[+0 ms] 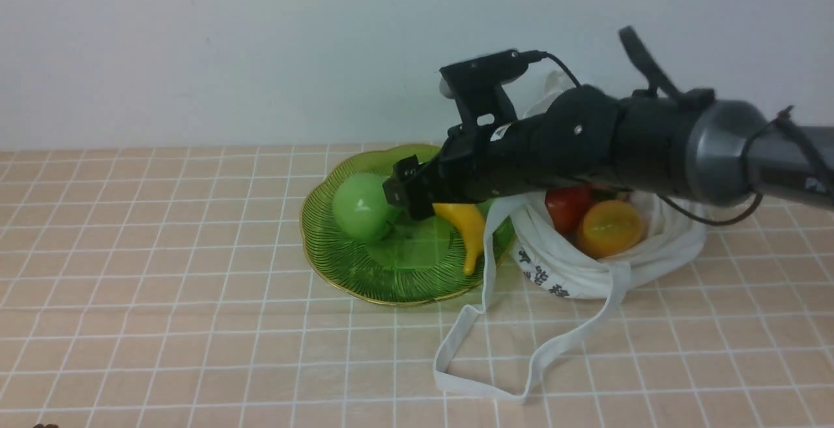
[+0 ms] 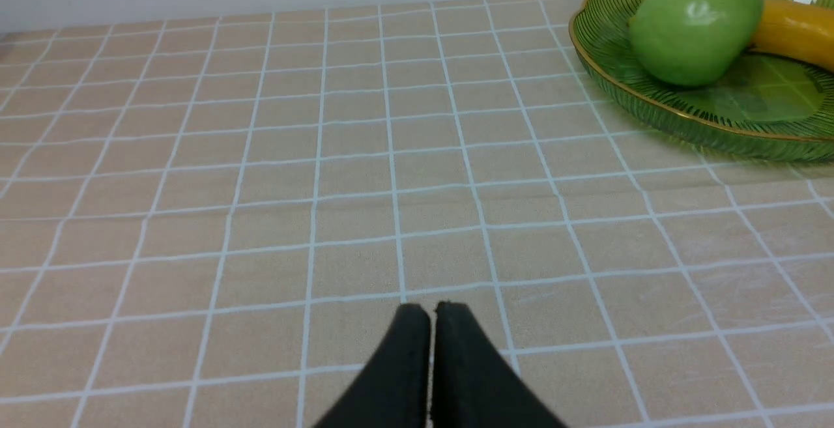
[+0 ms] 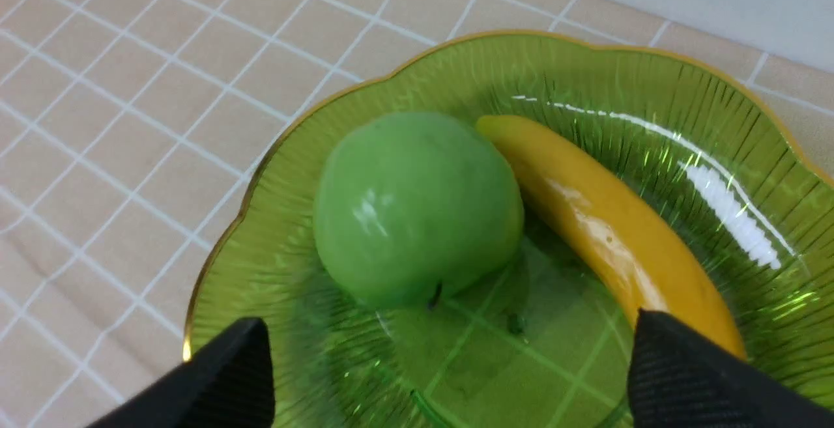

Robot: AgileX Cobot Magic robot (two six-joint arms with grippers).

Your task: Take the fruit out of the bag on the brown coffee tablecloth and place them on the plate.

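On the brown coffee tablecloth (image 1: 163, 285) stands the green plate (image 1: 404, 278) with a green apple (image 1: 361, 206) and a yellow banana (image 1: 470, 226) in it. My right gripper (image 1: 407, 195) hovers over the plate, open and empty. In the right wrist view its fingers (image 3: 684, 376) stand wide apart above the plate (image 3: 651, 76), with the apple (image 3: 417, 206) and banana (image 3: 606, 226) lying free beyond them. The white bag (image 1: 586, 268) lies right of the plate and holds a red apple (image 1: 567, 206) and an orange fruit (image 1: 609, 227). My left gripper (image 2: 431, 314) is shut over bare cloth, far from the plate (image 2: 717, 128).
The bag's long white strap (image 1: 495, 363) loops over the cloth in front of the plate and bag. A pale wall (image 1: 195, 43) runs along the table's far edge. My right arm (image 1: 651, 141) reaches over the bag.
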